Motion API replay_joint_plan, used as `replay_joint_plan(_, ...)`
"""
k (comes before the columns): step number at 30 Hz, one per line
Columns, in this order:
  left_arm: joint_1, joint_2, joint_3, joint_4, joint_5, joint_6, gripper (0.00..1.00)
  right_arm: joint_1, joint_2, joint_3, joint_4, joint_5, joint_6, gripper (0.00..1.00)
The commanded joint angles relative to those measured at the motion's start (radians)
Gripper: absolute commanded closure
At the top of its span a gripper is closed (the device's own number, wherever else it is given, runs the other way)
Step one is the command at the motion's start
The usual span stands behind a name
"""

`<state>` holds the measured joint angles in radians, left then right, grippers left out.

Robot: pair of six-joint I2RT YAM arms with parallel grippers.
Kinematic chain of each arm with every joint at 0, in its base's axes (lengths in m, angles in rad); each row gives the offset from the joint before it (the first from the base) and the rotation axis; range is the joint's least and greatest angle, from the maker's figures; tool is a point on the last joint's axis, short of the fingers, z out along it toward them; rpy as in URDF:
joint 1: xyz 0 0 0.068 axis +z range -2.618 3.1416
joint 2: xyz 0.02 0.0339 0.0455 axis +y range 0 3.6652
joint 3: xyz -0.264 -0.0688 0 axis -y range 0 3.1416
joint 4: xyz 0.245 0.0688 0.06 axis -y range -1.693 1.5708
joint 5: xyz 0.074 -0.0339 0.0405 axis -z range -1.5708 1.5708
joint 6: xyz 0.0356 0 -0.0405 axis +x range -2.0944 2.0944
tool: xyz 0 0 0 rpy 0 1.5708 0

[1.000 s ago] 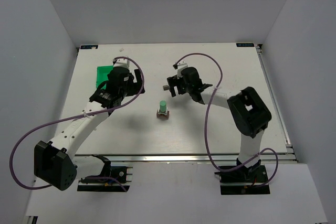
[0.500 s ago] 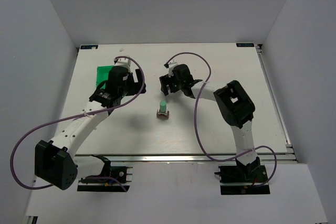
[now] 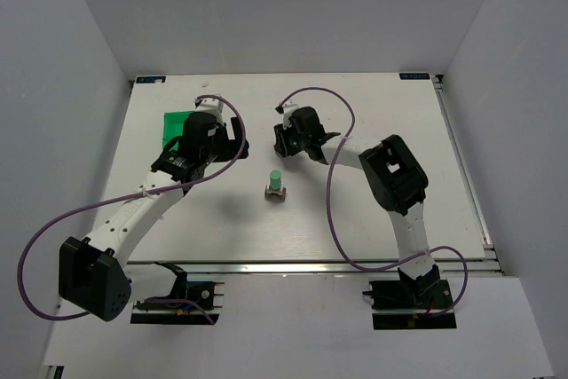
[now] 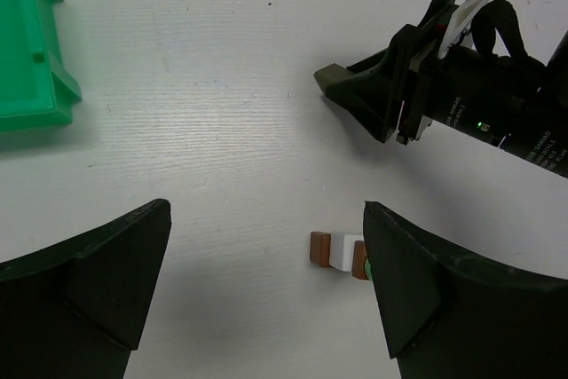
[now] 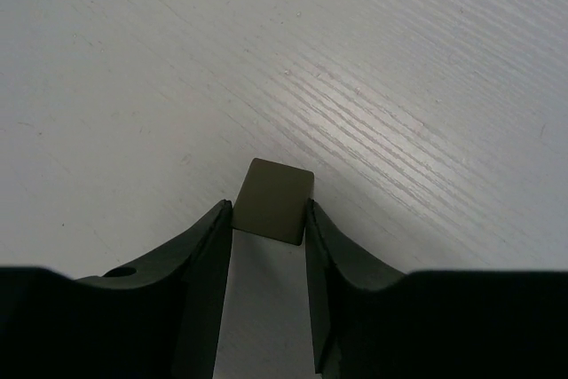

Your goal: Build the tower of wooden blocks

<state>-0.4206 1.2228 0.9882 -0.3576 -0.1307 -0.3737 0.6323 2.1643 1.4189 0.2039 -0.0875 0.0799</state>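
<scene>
Pinching olive block [image 5: 275, 193] w/ right pincer [image 5: 269, 215], tower [image 3: 276, 185] apart (near side), left pincer [image 4: 266, 215] spread.

Top camera: high off the table's [image 3: 240, 219] 6 o'clock edge, looking down over all of it. Left wrist: close, downward; shares the wood block tower [image 4: 342, 253] with top, and the olive block [image 5: 275, 201] with the nearest view, right wrist.

White table [image 3: 373, 219] with green bin [image 3: 171, 123] at far left, wood block tower [image 3: 276, 185] near the middle, olive block [image 5: 273, 200] farther back.
</scene>
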Motion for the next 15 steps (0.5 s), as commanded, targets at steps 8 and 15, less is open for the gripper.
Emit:
replay_joint_plan(8, -0.001, -0.025, 0.027, -0.018, 0.086, 0.01, 0.02, -0.026, -0.13, -0.066, 0.066, -0.021, -0.055, 0.84)
replay_joint_plan(15, -0.012, -0.071, 0.046, -0.015, 0.241, -0.027, 0.02, -0.078, -0.426, -0.291, 0.147, -0.098, -0.182, 0.85)
